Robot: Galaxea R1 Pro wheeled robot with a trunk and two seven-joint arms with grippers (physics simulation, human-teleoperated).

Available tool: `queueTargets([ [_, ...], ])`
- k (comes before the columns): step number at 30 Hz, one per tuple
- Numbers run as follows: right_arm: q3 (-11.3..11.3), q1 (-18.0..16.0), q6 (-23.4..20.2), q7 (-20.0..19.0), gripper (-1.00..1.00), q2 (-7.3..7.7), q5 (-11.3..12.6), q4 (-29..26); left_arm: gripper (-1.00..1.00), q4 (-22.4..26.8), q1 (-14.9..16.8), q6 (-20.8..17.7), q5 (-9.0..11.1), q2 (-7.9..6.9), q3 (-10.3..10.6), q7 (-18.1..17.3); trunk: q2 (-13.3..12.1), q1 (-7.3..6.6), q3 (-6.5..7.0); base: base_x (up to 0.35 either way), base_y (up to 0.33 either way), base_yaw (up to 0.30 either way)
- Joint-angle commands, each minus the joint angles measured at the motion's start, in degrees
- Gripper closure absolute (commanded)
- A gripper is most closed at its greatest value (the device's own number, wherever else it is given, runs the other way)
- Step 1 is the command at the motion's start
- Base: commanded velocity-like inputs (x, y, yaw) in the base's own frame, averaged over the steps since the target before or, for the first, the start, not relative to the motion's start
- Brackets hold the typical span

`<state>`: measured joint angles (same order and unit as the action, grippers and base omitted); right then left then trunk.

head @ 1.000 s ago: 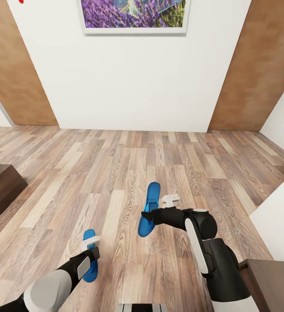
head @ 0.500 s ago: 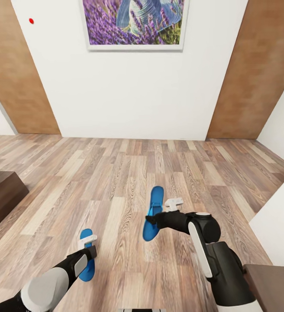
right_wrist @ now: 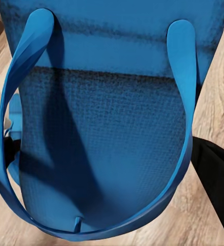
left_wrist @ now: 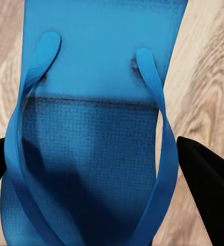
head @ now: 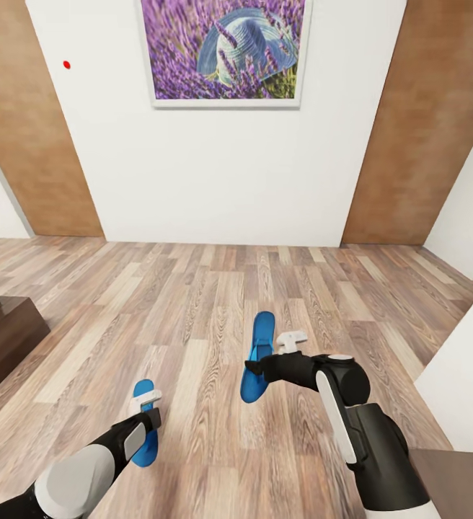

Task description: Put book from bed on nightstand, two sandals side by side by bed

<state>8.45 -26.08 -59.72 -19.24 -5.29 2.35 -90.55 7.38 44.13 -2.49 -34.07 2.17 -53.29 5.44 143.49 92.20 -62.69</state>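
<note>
Both arms reach forward: left gripper [head: 148,414] clamps one blue sandal [head: 145,425], right gripper [head: 259,362] another sandal [head: 258,356], both lengthwise toward the wall [head: 229,173].

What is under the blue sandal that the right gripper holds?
Under the blue sandal in the right gripper lies wood-plank floor. The patch of floor straight beneath its sole is covered.

My head view is bright and evenly lit with no glare and only faint shadows on the floor [head: 215,303], and its wide lens leans the wood wall panels [head: 424,122] outward at the edges. Through both wrist cameras the blue sandals [left_wrist: 96,154] [right_wrist: 106,143] sit so close that the weave looks soft, with dark shadows across the soles.
</note>
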Motion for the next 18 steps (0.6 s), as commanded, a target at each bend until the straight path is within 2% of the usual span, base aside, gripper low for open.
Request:
queueTargets([
  [1, -0.05, -0.03, -0.28, 0.05, 1.0, 0.0, 0.2, 0.01, 1.0, 0.1, 0.01, -0.11, -0.47, 0.04, -0.24, 0.0, 0.0, -0.03, 0.18, 0.0, 0.0, 0.0],
  [18, -0.01, -0.03, -0.28, -0.01, 1.0, 0.03, 0.29, 0.5, 1.0, 0.18, -0.01, 0.36, -0.47, 0.04, -0.24, 0.01, -0.23, -0.47, 3.94, 0.0, 0.0, 0.0],
])
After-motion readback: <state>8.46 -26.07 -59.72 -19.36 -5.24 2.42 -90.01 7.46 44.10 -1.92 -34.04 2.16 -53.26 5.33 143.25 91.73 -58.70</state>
